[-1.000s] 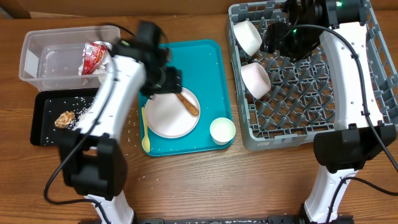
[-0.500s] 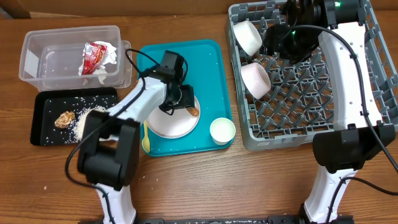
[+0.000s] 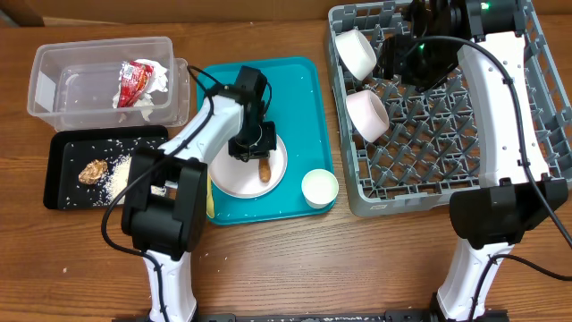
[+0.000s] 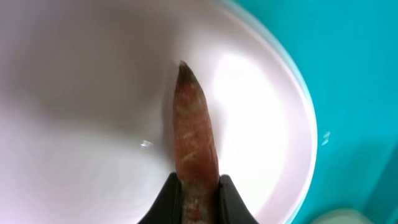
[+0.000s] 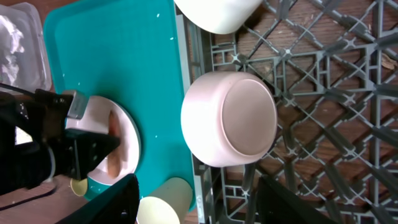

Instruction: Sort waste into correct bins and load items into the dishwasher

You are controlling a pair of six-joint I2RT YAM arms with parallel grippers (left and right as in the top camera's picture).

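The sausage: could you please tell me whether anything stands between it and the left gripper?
Nothing visible does. The left gripper is already shut on one end of the sausage, which lies on the white plate.

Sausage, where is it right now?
In the overhead view the sausage lies on the white plate in the teal tray, left of the table's centre, with the left hand shut on its upper end.

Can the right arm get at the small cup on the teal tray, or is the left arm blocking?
Probably yes. The cup stands uncovered at the tray corner nearest the rack; the right gripper is open; the left gripper, shut on the sausage, is over the plate beside it.
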